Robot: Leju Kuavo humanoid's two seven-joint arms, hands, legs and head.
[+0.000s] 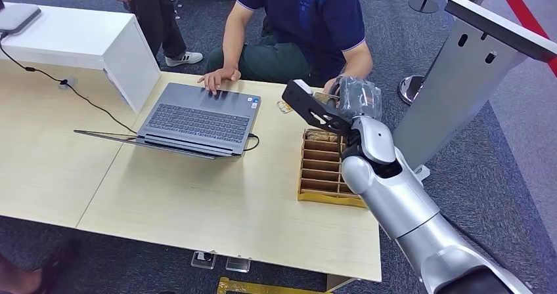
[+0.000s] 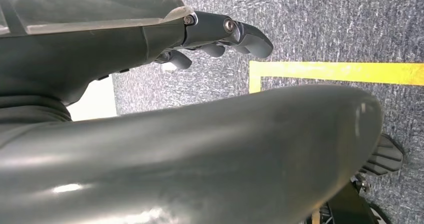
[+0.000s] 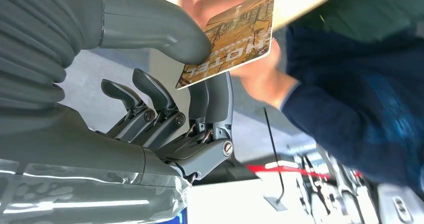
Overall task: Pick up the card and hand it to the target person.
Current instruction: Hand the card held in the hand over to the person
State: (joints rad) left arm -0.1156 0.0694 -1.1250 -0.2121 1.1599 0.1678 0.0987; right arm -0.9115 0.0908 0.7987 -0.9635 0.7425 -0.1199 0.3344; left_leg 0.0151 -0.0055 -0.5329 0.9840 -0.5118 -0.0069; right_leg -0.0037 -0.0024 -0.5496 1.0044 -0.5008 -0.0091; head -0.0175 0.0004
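- The right robot hand (image 1: 356, 97) is raised above the far right part of the table (image 1: 217, 202), just beyond the slotted card box (image 1: 323, 169), and reaches toward the seated person (image 1: 302, 25) in a dark blue shirt.
- In the right wrist view this right robot hand (image 3: 165, 109) pinches the card (image 3: 232, 36) between its thick grey thumb (image 3: 150, 26) and its dark fingers (image 3: 217, 101) — the remaining fingers are curled lower, apart from the card.
- The card is brown and tan with the printed word "HOTEL"; most of it sticks out past the thumb toward the person.
- The person's hand (image 3: 250, 69) lies blurred right behind the card; whether it touches the card cannot be told.
- In the head view the card itself is too hidden by the wrist camera mount to make out.
- The person's other hand (image 1: 217, 79) rests at the far edge of the open laptop (image 1: 197, 120), which lies flat on the table left of the box.
- The left robot hand (image 2: 220, 31) hangs over grey carpet with a yellow floor line (image 2: 340, 71) — its fingers are bent inward and hold nothing that can be seen.
- A white box (image 1: 85, 41) stands on the table's far left, with a black cable (image 1: 85, 100) running beside it.
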